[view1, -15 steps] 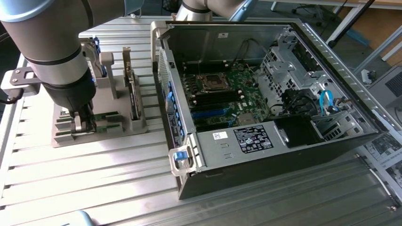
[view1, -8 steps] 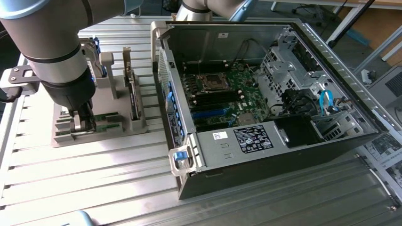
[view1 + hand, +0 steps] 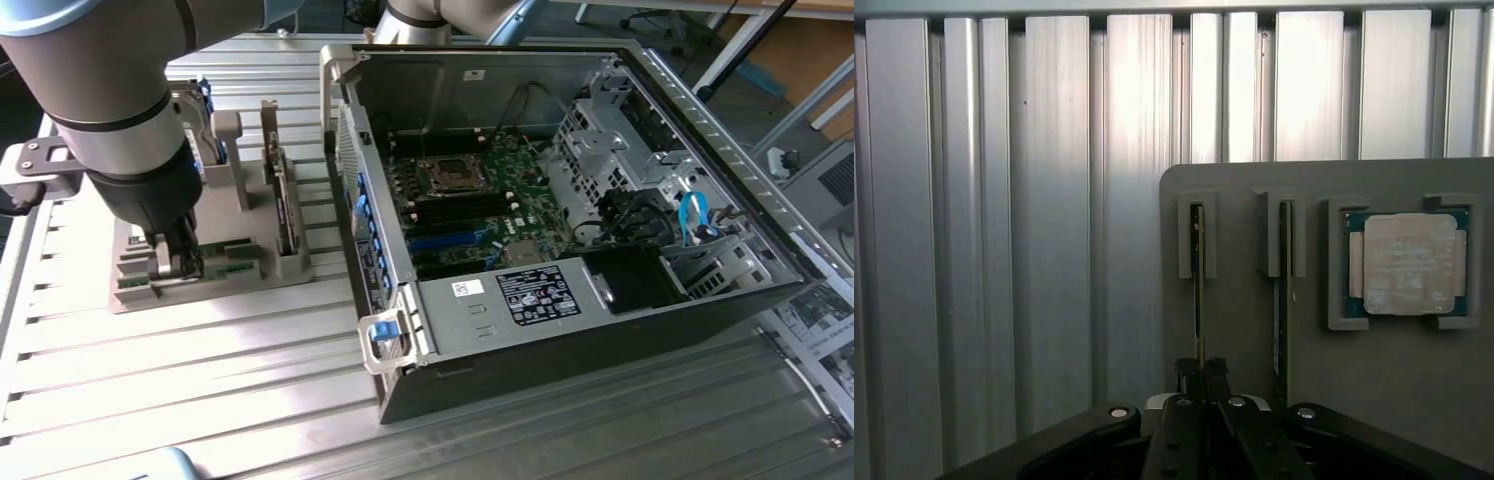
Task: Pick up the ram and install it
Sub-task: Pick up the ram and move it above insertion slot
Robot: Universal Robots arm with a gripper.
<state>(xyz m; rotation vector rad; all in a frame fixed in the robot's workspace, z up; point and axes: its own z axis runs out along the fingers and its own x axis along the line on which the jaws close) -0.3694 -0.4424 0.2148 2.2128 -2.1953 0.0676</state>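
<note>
1. Ribbed silver aluminium counter (image 3: 200, 400) is carrying everything, its long grooves catching bright light.
2. A flat grey plastic holder tray (image 3: 1234, 330) is lying on the counter toward the exterior view's left. Just beside it, toward the exterior view's right, an open black and silver computer case (image 3: 561, 330) is lying on its side and showing a green motherboard (image 3: 481, 200).
3. The ram, a long thin green circuit-board stick (image 3: 1198, 290), is standing on edge in one slot of the holder tray, and the wrist view is seeing it edge-on.
4. A second similar green stick (image 3: 1284, 300) is standing in the neighbouring slot, between the ram and a square silver processor chip (image 3: 1409, 262) that is lying flat in its own recess.
5. A grey robot arm (image 3: 120, 110) is reaching down over the tray. Its black gripper (image 3: 1202, 372) is sitting near the middle of the ram, with the fingers pinching almost fully together on the stick's thin edge. The ram is sitting in its slot, not lifted out.
</note>
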